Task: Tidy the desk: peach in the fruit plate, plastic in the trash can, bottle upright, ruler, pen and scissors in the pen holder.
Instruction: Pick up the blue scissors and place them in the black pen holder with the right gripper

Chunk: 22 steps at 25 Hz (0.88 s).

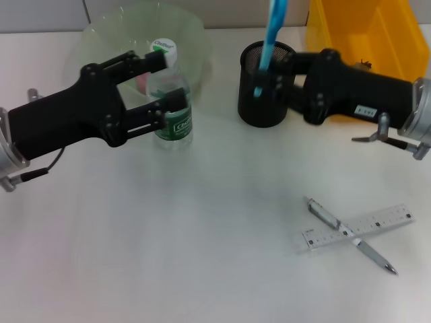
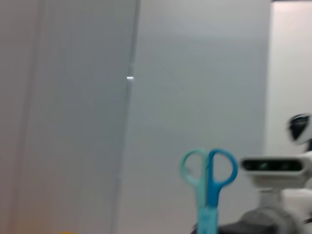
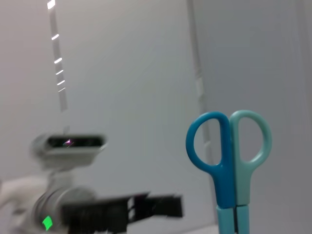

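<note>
Our right gripper (image 1: 277, 75) reaches in from the right towards the pen holder (image 1: 264, 101), and its fingers sit closed on the lower part of the scissors (image 1: 271, 37), which are held upright in the air with their blades down, clear of the holder and their blue handles pointing up past the top of the head view. In the right wrist view we see the scissors (image 3: 231, 161) with long axis vertical, the two handle loops side by side, one darker blue and one paler. The pen holder is a black mesh cup at the far middle of the table (image 1: 168, 256); we cannot make out anything in it. Our left gripper (image 1: 168, 81) comes in from the left with its fingers open and empty in the air, only overlapping the bottle (image 1: 170, 101) in the head view. The bottle stands upright, white cap up, green label facing us, just in front of the clear fruit plate (image 1: 195, 40), through whose wall something pinkish shows, too blurred to name. A yellow bin (image 1: 377, 33) sits at the far right behind our right arm. Near right on the table, well apart from both grippers, the pen (image 1: 350, 235) lies crossed over the ruler (image 1: 357, 227), the pen running diagonally from far left to near right and the ruler lying mostly left to right.
</note>
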Each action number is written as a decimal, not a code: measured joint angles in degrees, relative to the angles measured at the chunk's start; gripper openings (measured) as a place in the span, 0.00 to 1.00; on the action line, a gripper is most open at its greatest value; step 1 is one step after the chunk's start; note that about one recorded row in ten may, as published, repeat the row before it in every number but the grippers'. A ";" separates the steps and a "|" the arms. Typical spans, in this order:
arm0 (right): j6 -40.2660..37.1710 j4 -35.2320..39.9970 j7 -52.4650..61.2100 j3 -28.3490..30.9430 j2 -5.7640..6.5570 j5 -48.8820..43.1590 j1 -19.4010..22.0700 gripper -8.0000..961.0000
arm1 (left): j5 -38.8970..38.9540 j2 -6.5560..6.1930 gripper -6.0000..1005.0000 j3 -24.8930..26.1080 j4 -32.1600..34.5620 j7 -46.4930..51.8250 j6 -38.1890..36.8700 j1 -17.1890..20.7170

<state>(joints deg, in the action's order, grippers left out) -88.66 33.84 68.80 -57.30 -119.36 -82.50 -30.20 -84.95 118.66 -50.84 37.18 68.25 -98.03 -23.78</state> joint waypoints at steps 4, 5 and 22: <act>2.07 -1.62 -1.83 0.00 0.00 4.66 0.93 0.21 | 0.68 0.17 0.73 0.18 -0.75 -6.05 3.79 1.49; 2.65 -1.96 -1.91 0.00 0.00 5.66 1.13 0.21 | 1.19 0.17 0.73 0.18 -1.47 -7.33 4.17 1.60; 12.74 -7.93 -14.03 1.10 -0.08 15.90 0.01 0.22 | 3.65 0.12 0.72 -0.05 -8.20 -15.36 5.00 1.58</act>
<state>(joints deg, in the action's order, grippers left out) -75.92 25.91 54.77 -56.20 -119.43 -66.61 -30.19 -81.29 118.78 -50.89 28.98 52.89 -93.03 -22.20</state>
